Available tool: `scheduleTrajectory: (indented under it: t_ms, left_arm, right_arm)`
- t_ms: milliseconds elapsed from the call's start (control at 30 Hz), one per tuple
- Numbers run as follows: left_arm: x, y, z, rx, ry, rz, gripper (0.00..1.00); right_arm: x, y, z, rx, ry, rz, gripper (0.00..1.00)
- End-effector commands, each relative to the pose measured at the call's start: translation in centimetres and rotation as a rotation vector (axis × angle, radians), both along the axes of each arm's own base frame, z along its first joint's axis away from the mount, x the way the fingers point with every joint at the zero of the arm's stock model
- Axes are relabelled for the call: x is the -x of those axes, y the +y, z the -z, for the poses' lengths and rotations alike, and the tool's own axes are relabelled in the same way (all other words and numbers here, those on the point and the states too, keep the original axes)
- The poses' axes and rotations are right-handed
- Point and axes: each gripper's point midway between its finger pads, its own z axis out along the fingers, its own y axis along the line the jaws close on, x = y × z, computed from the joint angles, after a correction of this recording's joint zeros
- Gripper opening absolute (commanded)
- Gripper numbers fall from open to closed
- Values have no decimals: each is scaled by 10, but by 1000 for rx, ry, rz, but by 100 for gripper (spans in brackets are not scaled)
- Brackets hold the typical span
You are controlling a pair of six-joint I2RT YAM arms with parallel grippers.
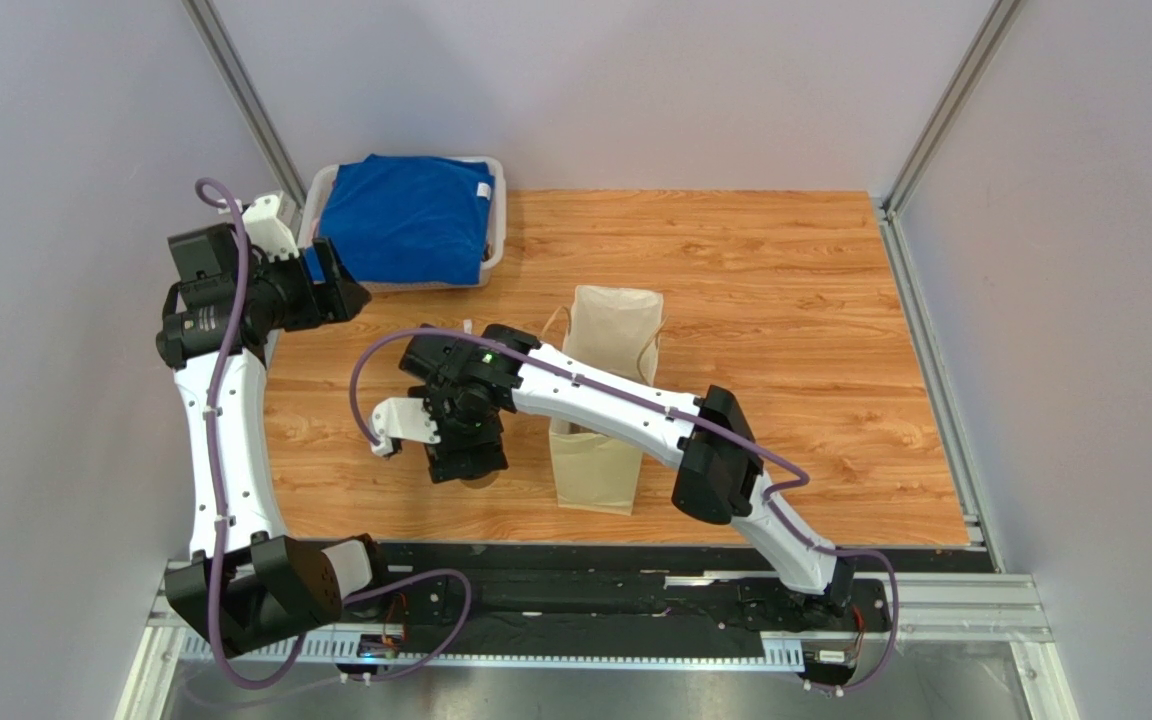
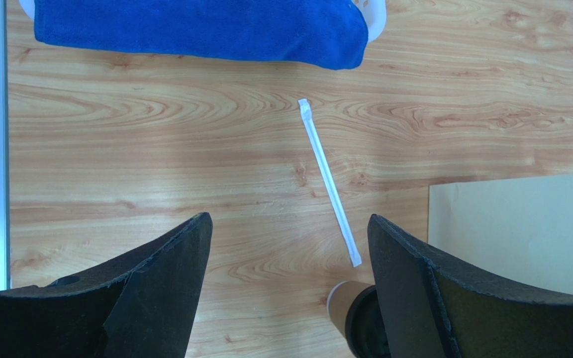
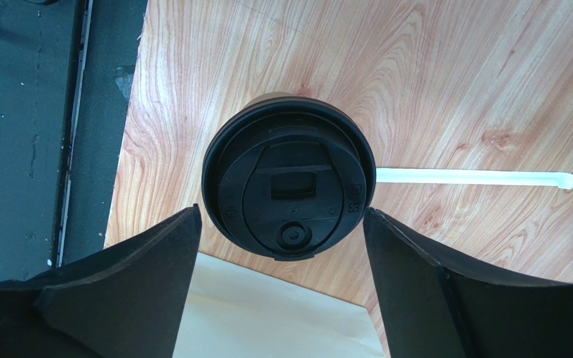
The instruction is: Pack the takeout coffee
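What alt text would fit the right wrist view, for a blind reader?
A takeout coffee, its round black lid seen from above, stands on the wooden table between the open jaws of the right gripper. A thin white straw lies beside it, and a pale paper bag shows at the bottom.

Left wrist view: edges cut off the takeout coffee [image 2: 351, 309] — and the paper bag [image 2: 521, 231].

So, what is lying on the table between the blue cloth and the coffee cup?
Only a thin white straw lies there, one end close to the coffee cup; the left wrist view shows it.
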Motion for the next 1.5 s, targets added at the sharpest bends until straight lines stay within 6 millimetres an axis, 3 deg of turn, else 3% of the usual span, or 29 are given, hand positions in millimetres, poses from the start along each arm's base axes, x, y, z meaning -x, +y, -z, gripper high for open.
scheduleTrajectory:
  t_ms: [0, 133, 233, 500, 533, 600, 633, 700, 733, 800, 833, 867, 933, 1000, 1033, 1100, 1133, 1200, 1233, 1267, 1300, 1467]
  left_arm:
    - [1, 2, -7, -13, -30, 7, 85]
    - [1, 2, -7, -18, -33, 8, 85]
    - [1, 1, -8, -16, -34, 11, 85]
    - [-4, 2, -16, -8, -55, 12, 85]
    - [-5, 0, -18, 1, -61, 20, 85]
    - [-6, -4, -22, 16, -75, 35, 85]
    - [-6, -8, -25, 31, -83, 55, 85]
    - [-8, -13, -29, 49, -102, 83, 86]
    - [-7, -18, -32, 66, -111, 107, 86]
    - [-7, -25, -34, 89, -123, 134, 86]
    - [-4, -34, -37, 112, -132, 174, 86]
    - [-2, -41, -42, 127, -142, 196, 86]
    - [7, -62, -53, 158, -170, 281, 86]
    - [19, -86, -71, 168, -222, 367, 86]
    - [25, -97, -80, 184, -246, 420, 86]
    - [42, -123, -99, 211, -286, 520, 86]
    - [51, -135, -106, 229, -297, 576, 85]
    - [71, -163, -118, 240, -320, 691, 84]
    - [76, -171, -121, 239, -329, 722, 84]
    - [84, -181, -123, 234, -339, 765, 84]
    - [92, -194, -125, 229, -344, 814, 84]
    - [104, -224, -114, 180, -305, 915, 83]
  right_arm:
    - [0, 13, -8, -49, -14, -30, 87]
    - [-3, 19, -18, -80, -30, -30, 87]
    - [-7, 27, -40, -139, -61, -24, 88]
    - [-15, 30, -126, -358, -146, 34, 93]
    - [-14, 29, -151, -424, -159, 49, 95]
    - [-14, 27, -178, -497, -168, 65, 95]
    - [-15, 23, -210, -584, -177, 90, 96]
    - [-20, 17, -241, -677, -186, 120, 98]
    - [-33, 15, -255, -734, -203, 150, 99]
    - [-38, -1, -293, -837, -197, 197, 99]
    - [-51, -12, -311, -885, -213, 234, 99]
    - [-51, -26, -332, -936, -196, 275, 100]
    - [-69, -52, -354, -984, -213, 344, 100]
    - [-73, -80, -380, -1039, -225, 400, 100]
    - [-89, -98, -383, -1041, -249, 447, 100]
    - [-100, -123, -380, -1023, -252, 510, 100]
    - [-122, -143, -373, -1000, -270, 572, 99]
    - [-138, -160, -348, -936, -222, 622, 98]
    - [-159, -182, -338, -909, -220, 681, 95]
    - [-167, -189, -327, -884, -192, 695, 92]
    - [-177, -199, -304, -827, -123, 702, 87]
    - [-171, -212, -241, -621, 44, 603, 78]
